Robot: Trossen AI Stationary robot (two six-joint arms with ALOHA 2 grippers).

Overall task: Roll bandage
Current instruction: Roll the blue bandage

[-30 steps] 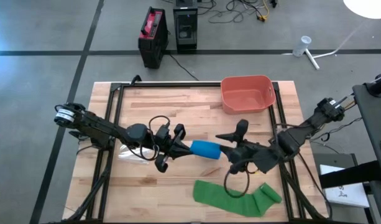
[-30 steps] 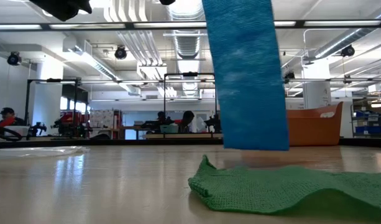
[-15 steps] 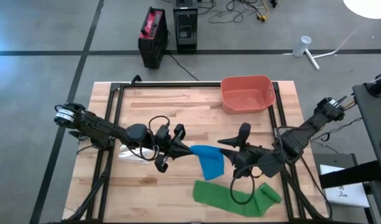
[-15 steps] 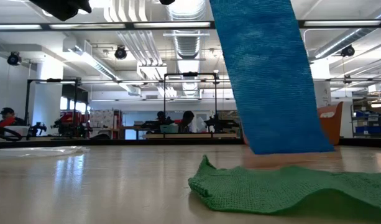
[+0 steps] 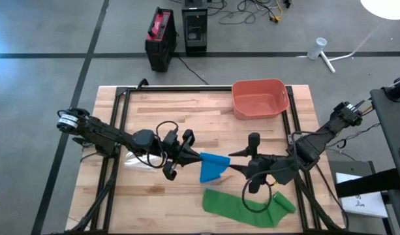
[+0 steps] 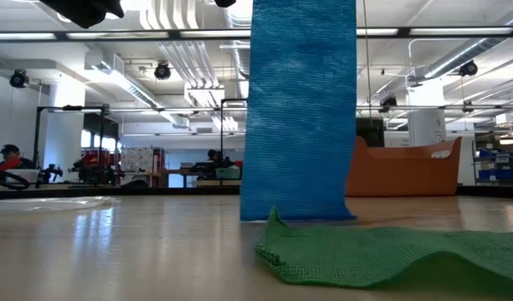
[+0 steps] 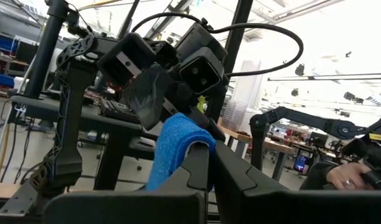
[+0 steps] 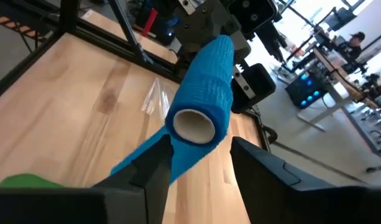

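A blue bandage roll [image 5: 213,160] is held level above the table's middle. My left gripper [image 5: 192,156] is shut on its left end. Its white core end [image 8: 191,124] faces my right gripper [image 8: 201,149]. That gripper is open, with one finger on each side just short of that end. A loose blue strip [image 6: 298,109] hangs from the roll, and its lower edge reaches the tabletop. A green bandage [image 5: 245,205] lies partly unrolled near the front edge, its right end still rolled up. My left gripper holds the blue roll by its left end [image 7: 178,134] between its two fingers, coming level from the table's left, along the roll. The fingers hide the exact hold. The roll is lifted clear and level, with its strip hanging slack below. My right gripper: I cannot tell whether its fingers [image 8: 158,155] touch the roll or the strip.
A red bin [image 5: 260,98] stands at the back right of the table. A clear plastic wrapper [image 5: 138,162] lies under my left arm. Black frame rails [image 5: 118,124] run along the table's sides. In the low view, the green bandage [image 6: 382,255] lies just in front of the strip.
My right gripper has rolled about its wrist and moved slightly toward the table's front. The hanging blue strip swung to the right, then back to the left. It now hangs straight down, with its lower edge at the tabletop.
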